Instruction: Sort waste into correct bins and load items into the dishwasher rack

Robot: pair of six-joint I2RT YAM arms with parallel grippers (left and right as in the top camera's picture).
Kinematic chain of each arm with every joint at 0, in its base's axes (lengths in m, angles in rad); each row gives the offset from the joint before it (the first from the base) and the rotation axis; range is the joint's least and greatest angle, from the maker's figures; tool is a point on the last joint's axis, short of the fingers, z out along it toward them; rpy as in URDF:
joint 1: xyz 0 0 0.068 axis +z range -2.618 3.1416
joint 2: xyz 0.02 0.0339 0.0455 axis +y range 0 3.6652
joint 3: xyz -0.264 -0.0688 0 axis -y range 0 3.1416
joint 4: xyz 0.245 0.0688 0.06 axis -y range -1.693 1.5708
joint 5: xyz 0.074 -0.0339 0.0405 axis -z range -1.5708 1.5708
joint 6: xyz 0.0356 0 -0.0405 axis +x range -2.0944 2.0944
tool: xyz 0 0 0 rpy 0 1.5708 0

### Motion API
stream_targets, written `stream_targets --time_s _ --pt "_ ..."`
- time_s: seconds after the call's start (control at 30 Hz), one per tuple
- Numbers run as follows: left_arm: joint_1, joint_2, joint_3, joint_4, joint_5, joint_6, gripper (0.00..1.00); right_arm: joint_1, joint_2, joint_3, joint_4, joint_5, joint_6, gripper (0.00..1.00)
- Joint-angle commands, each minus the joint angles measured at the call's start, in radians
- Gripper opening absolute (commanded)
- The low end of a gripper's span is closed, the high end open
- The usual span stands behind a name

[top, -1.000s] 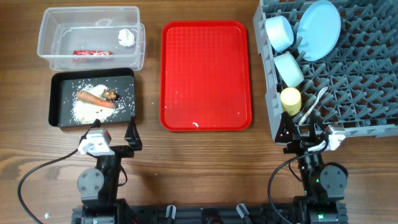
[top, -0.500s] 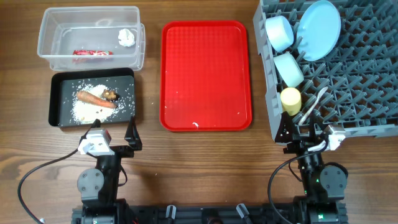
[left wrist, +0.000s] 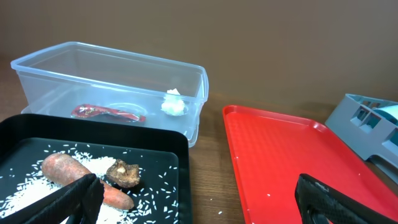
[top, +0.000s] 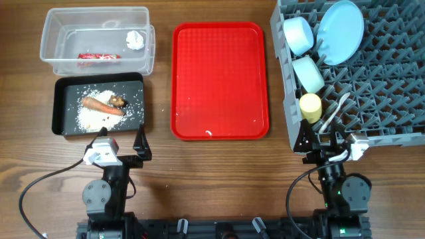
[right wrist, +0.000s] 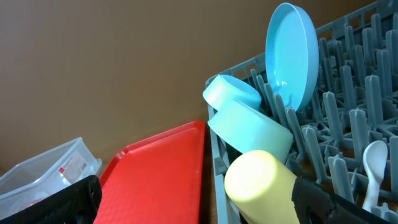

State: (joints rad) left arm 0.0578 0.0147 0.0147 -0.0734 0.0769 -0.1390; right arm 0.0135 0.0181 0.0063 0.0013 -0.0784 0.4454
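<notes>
- Overhead: left gripper (top: 121, 141) is parked just short of the black tray (top: 60, 106), which holds the carrot (top: 99, 106), rice (top: 89, 118) and brown lump (top: 118, 101). Right gripper (top: 325, 141) sits at the rack (top: 385, 99) edge.
- Left wrist: jaws spread wide, nothing in them. Wrapper (left wrist: 106, 113) and tissue (left wrist: 173, 104) lie in the clear tub (left wrist: 37, 65) further ahead.
- Right wrist: jaws apart and empty. Yellow cup (right wrist: 261, 183) is right ahead in the rack, with the bowls (right wrist: 249, 124) and plate (right wrist: 291, 50) beyond it.

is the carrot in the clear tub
No, the carrot lies in the black tray, while the clear tub holds only the wrapper and tissue.
</notes>
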Motion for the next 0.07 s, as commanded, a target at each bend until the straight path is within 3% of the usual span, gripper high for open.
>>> stream_targets --time_s 0.0,0.03 --pt "-0.004 -0.012 -0.009 0.002 0.001 0.016 1.00 0.006 -0.013 -0.001 0.005 -0.012 0.007 1.00" --pt "-0.004 -0.012 -0.009 0.002 0.001 0.016 1.00 0.006 -0.013 -0.001 0.005 -0.012 0.007 1.00"
